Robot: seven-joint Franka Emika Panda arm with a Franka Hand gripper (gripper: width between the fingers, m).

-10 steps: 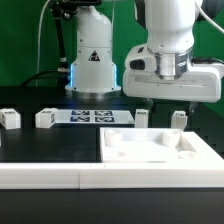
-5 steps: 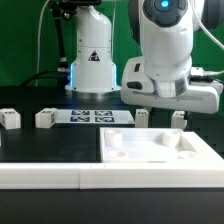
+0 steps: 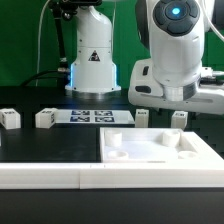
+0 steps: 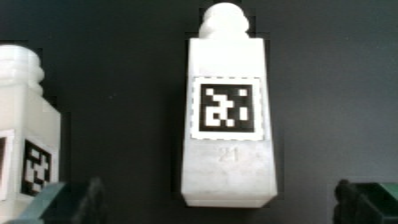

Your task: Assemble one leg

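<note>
While the gripper (image 4: 214, 206) is hovering w/ jaws wide apart & gripping nothing, the leg (image 4: 228, 110) is lying flat on the black table (image 4: 125, 60), tag facing up, centred in the gap btwn the two fingertips (image 4: 64, 204). A second leg (image 4: 25, 120) is lying just beside it, not touching.

Right below me the leg (image 4: 228, 110) lies flat, a small white post with a rounded peg at one end, its black-and-white square tag facing up at me; a second leg (image 4: 22, 120) lies just beside it, parallel, not touching, tag also up
</note>
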